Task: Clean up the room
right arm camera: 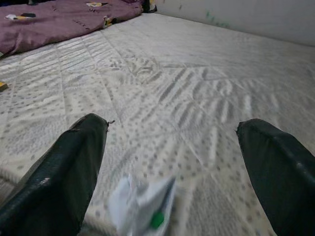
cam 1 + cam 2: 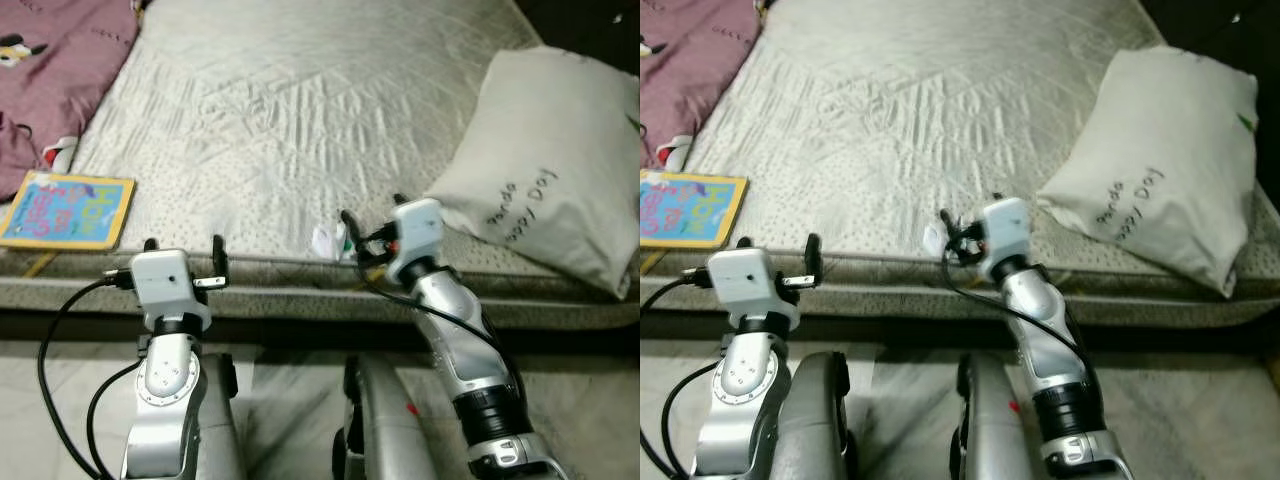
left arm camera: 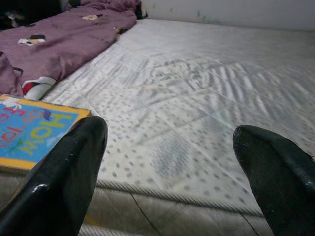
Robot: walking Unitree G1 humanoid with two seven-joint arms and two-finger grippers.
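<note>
Right wrist view puts us right on the action: a small crumpled white wrapper [image 1: 140, 204] with a green mark lies on the mattress [image 1: 197, 98] near its front edge, sitting low between the two black fingers [image 1: 59, 177], which are spread wide with nothing held. From the head camera, the right gripper [image 2: 372, 232] hovers at the bed's edge, just beside that scrap, lined up for a pick. The left gripper [image 2: 183, 262] waits further left along the same edge, fingers also wide apart and empty, pointing at bare mattress to the right of a colourful children's book [image 2: 65, 210] lying flat near the mattress corner. A purple blanket [image 2: 55, 70] is bunched at the far left, and a white pillow [image 2: 545, 165] with handwriting rests on the right.

Now the risks. That scrap looks light and flimsy, so a closing finger could nudge it off the edge and down to the floor instead of trapping it. Come in too deep and the fingers may pinch the quilted cover along with it. It also sits off-centre in the gap, nearer one finger, so a closing grip could push it sideways.

Hard to read: the wrapper is blurred, so what it actually is stays unclear. The pillow's writing is only partly legible, and the blanket is cut off by the frame.
</note>
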